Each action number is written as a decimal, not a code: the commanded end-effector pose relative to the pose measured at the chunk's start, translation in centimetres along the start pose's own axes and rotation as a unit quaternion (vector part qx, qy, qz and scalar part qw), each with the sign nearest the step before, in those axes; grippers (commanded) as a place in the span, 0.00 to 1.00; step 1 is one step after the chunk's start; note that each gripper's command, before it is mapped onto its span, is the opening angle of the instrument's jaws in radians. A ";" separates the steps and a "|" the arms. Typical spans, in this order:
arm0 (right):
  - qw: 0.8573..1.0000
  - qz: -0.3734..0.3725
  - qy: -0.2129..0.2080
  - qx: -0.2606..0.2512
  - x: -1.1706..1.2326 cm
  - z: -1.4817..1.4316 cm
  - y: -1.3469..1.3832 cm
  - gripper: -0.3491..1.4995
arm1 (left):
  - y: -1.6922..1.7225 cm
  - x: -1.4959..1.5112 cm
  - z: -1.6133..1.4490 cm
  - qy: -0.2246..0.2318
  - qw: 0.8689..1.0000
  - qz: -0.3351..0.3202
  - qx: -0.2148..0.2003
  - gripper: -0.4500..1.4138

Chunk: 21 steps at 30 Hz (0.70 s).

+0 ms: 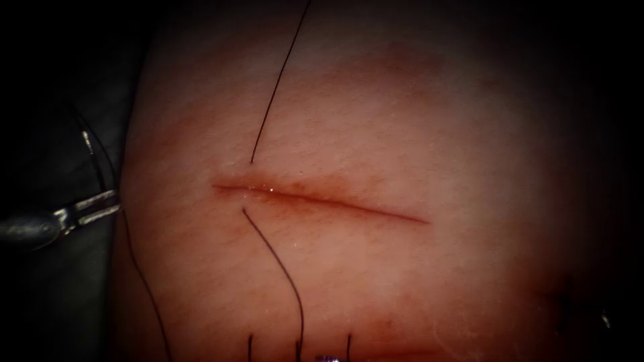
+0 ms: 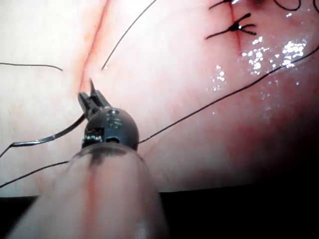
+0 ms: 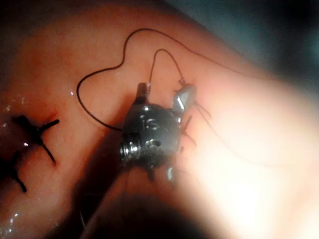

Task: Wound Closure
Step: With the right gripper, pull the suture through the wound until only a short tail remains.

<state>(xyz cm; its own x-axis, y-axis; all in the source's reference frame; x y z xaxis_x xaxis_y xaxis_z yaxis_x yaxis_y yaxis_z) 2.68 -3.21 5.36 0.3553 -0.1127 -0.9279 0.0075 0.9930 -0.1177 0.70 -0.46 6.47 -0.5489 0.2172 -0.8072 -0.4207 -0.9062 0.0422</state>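
The tissue (image 1: 416, 134) has a thin cut (image 1: 322, 201) running across it. Thread (image 1: 278, 80) enters the tissue just above the cut's left end and comes out just below it (image 1: 282, 268). My left tool (image 1: 114, 200) is left of the cut at the tissue's edge, jaws shut on the curved needle (image 1: 87, 142) near one end. The needle (image 2: 50, 137) curves away from the left tool (image 2: 92, 97) and is not in the tissue. My right tool (image 3: 163, 92) stands open over the tissue, holding nothing, with a thread loop (image 3: 99, 74) lying beside it.
Tied stitches with cut ends sit on another wound (image 2: 239, 27), also seen near the right tool (image 3: 35, 129). Short thread ends (image 1: 349, 345) stick up at the endoscope view's bottom edge. A long thread (image 1: 144, 288) trails down along the tissue's left border. Wet glints (image 2: 279, 50) lie near the stitches.
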 end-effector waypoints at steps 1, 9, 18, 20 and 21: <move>1.000 -0.002 0.001 -0.004 -0.15 0.10 0.12 0.85 | 0.04 -0.02 0.06 0.001 1.000 0.000 0.000 0.00; 1.000 0.001 -0.005 -0.020 -0.63 0.34 0.67 0.90 | 0.04 -0.02 0.07 0.001 1.000 0.000 0.000 0.00; 0.999 -0.004 0.014 -0.035 -0.72 0.28 0.66 0.96 | 0.03 -0.03 0.05 0.001 1.000 0.000 -0.001 0.00; 0.999 -0.007 0.015 -0.036 -0.65 0.17 0.58 0.96 | 0.03 -0.03 0.05 0.001 1.000 0.000 -0.001 0.00; 0.999 -0.007 0.015 -0.037 -0.61 0.10 0.54 0.95 | 0.03 -0.03 0.05 0.001 1.000 0.000 -0.001 0.00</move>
<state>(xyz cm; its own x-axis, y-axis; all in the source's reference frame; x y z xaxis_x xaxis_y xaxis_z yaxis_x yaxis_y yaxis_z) 2.50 -2.55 5.84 0.3308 -0.1327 -0.9343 -0.0582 0.9853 -0.1605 0.72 -0.46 6.47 -0.5481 0.2162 -0.8080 -0.4194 -0.9068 0.0419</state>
